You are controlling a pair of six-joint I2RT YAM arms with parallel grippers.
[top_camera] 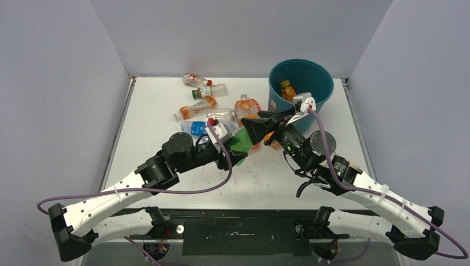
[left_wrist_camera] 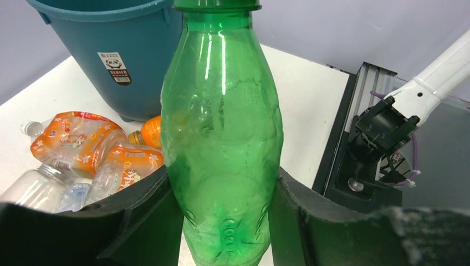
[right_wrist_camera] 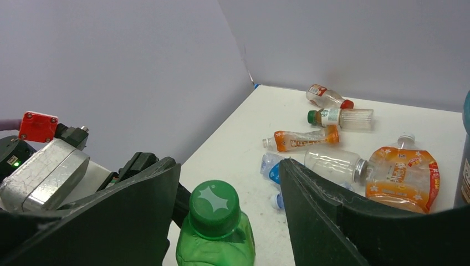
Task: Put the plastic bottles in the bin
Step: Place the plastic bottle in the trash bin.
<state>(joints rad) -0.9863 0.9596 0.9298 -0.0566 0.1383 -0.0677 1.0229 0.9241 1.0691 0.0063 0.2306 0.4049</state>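
My left gripper [left_wrist_camera: 221, 221] is shut on the lower body of a green plastic bottle [left_wrist_camera: 221, 133], held off the table [top_camera: 166, 111] at mid-table [top_camera: 240, 145]. My right gripper [right_wrist_camera: 230, 191] is open, its jaws either side of the bottle's green cap [right_wrist_camera: 213, 206] with a gap on each side. The teal bin [top_camera: 327, 94] stands at the back right with an orange bottle [top_camera: 286, 90] inside. Several plastic bottles lie left of the bin: an orange-label one [top_camera: 195, 108], a green-capped one [top_camera: 208, 91], a red-capped one [top_camera: 195, 79] and an orange pouch [top_camera: 247, 105].
The two grippers [top_camera: 246, 138] meet just in front of the bottle pile. A blue-label crushed bottle [right_wrist_camera: 271, 166] and a clear bottle [right_wrist_camera: 332, 163] lie close behind the left gripper. Grey walls enclose the table on three sides.
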